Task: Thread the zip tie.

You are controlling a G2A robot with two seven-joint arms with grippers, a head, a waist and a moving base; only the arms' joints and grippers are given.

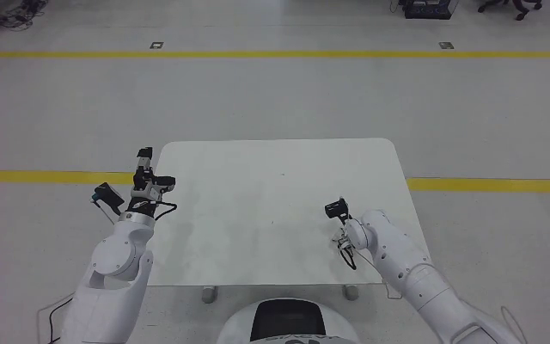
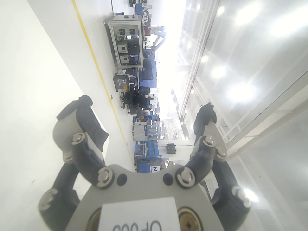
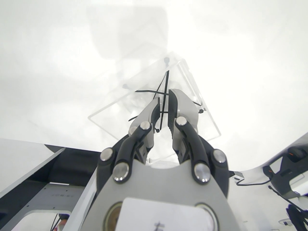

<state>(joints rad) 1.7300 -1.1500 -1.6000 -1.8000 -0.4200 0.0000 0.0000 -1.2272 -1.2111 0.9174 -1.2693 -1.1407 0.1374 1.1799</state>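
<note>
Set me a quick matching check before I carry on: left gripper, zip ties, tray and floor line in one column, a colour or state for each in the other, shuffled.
Things:
1. left gripper
2. zip ties
3. tray
4. floor line

Colour or state:
A. black, lying crossed over one another
B. yellow
C. open wide
D. see-through

Pairs: 1-C, 2-A, 3-D, 4-B.
</note>
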